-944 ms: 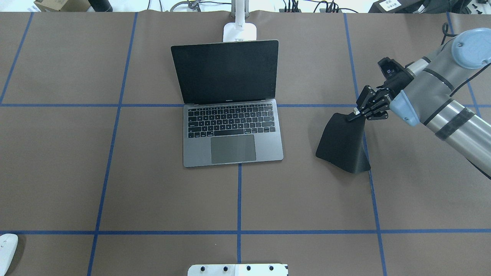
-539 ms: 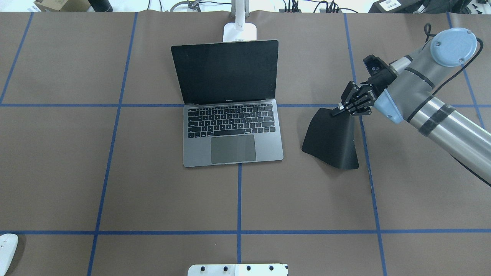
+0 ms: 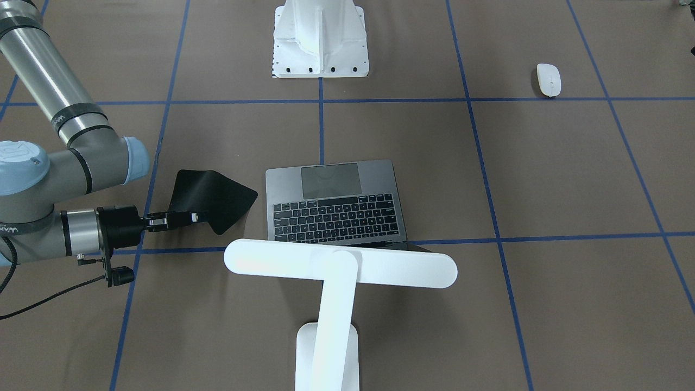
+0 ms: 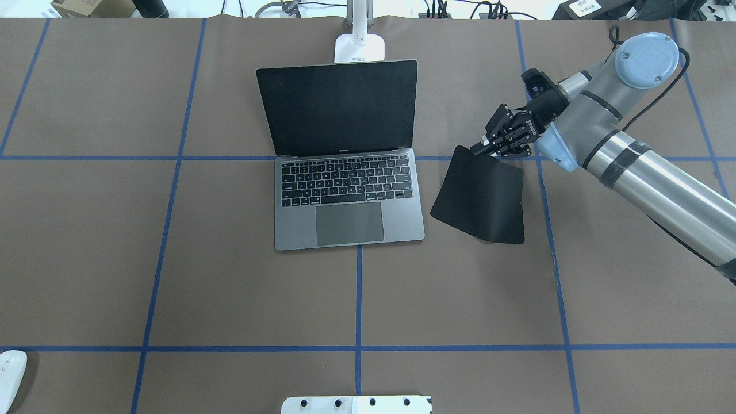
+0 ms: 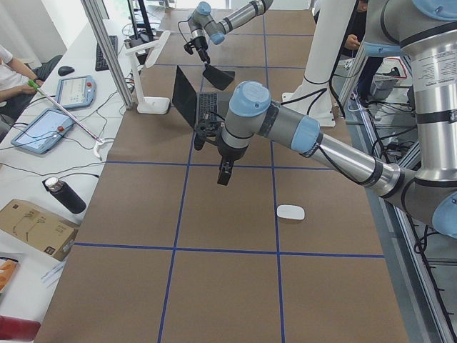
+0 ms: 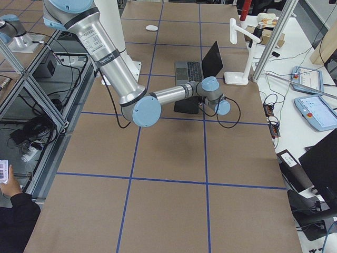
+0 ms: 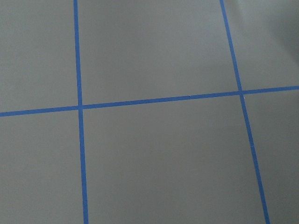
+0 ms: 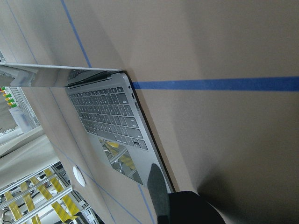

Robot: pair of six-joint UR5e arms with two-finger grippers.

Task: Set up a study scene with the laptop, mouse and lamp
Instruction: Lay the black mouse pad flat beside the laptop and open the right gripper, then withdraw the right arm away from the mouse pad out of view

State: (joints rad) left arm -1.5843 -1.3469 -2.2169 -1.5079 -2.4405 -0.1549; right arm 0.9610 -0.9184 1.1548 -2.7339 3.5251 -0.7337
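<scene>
Our right gripper [image 4: 482, 147], opening to let go of the black mouse pad [image 4: 480, 198], has dragged it to 3 o'clock of the laptop [image 4: 348, 201], ready for the mouse [image 4: 11, 371], far off at 8 o'clock; the left gripper [image 5: 224, 174] we cannot judge

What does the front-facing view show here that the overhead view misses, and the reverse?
Only the front-facing view shows the lamp's long bar head and arm, the whole mouse, and the ribbed body of the white pedestal. Only the overhead view shows the laptop's dark screen; there the mouse is cut by the frame's edge. Both show the laptop's keyboard and trackpad, and the right gripper releasing an edge of the black pad beside the laptop.
</scene>
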